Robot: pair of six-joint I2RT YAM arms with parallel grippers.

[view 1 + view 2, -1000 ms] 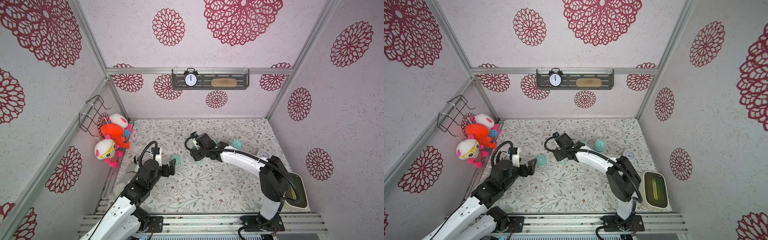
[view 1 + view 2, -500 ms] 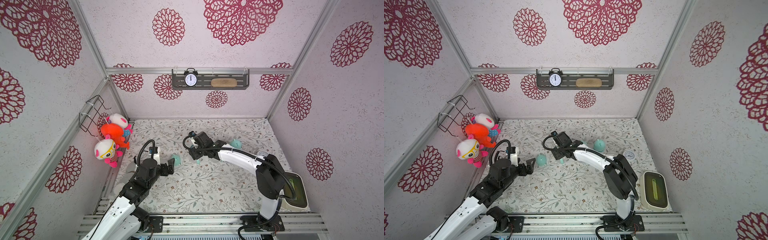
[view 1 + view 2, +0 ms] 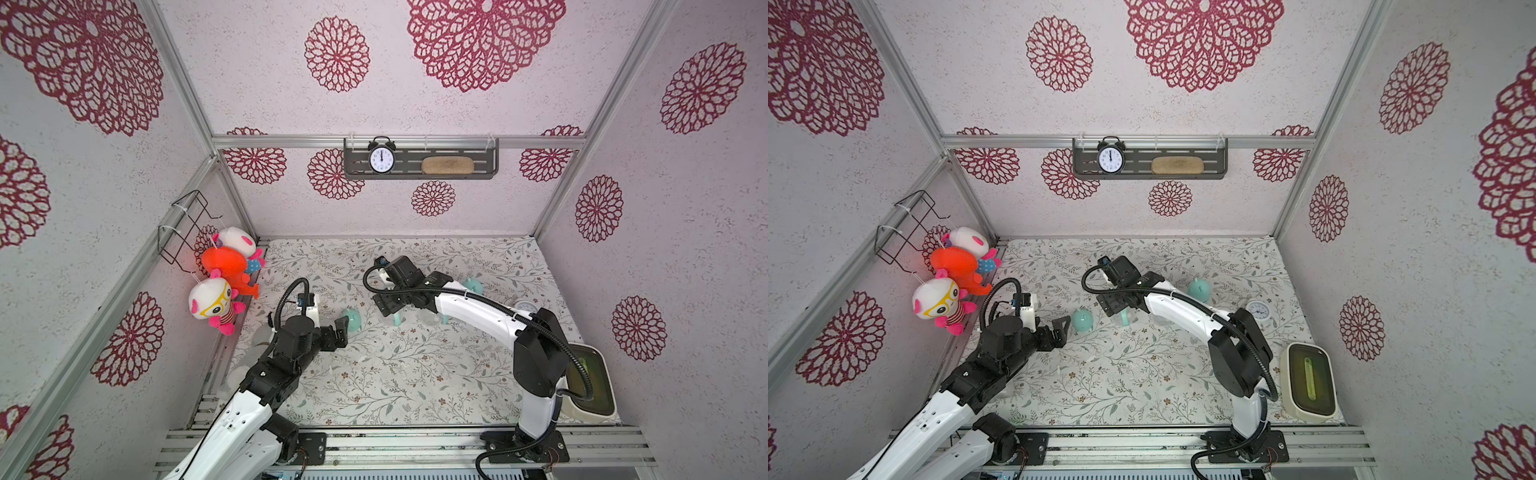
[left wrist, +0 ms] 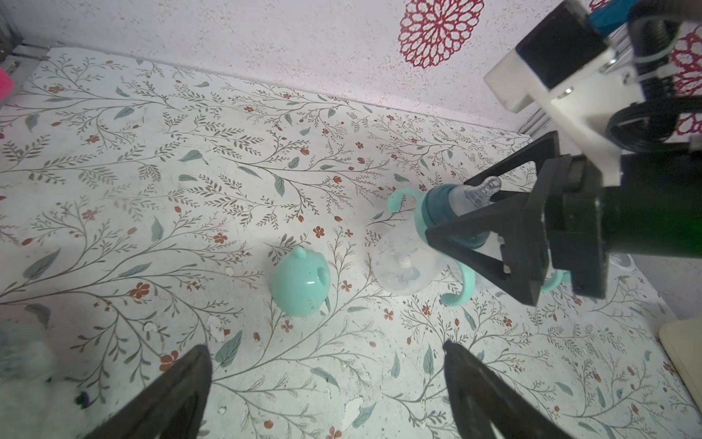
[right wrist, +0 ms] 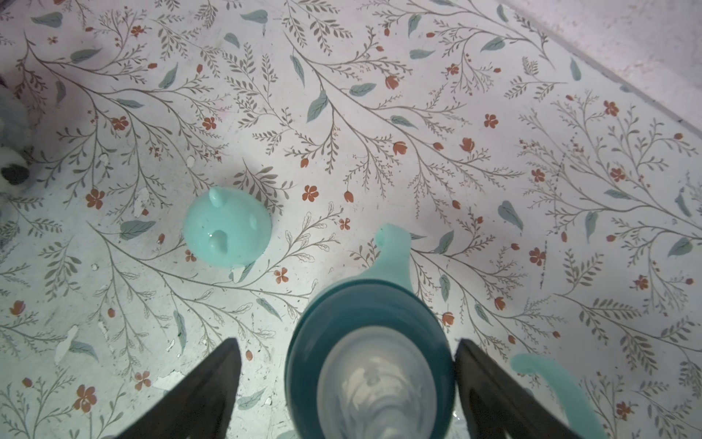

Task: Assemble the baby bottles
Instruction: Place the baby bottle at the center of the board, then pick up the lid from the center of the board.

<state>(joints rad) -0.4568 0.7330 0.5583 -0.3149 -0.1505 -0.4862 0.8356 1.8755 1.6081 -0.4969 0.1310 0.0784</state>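
Surface [image 3: 415, 374]: floral, carries all parts.
Right gripper [image 5: 346, 342]: fingers spread either side of the teal collar [image 5: 342, 304], with a gap showing on one side; not clamped.
Left gripper [image 4: 324, 346]: fingers wide, empty, facing the dome cap [image 4: 300, 281].
Baby bottle [image 4: 402, 262]: upright mid-surface; handle ring, collar and nipple fitted; uncapped.
Dome cap: loose on the surface just beside the bottle, not touching it.
Assessment: capping step in hand. The next move calls for the right fingers to close on the cap, lift it and seat it squarely over the nipple.

Pale walls [image 3: 257, 75] w/ red medallions [image 3: 337, 54]; floral-print tabletop [image 3: 415, 374]; grey shelf [image 3: 485, 164] at rear.
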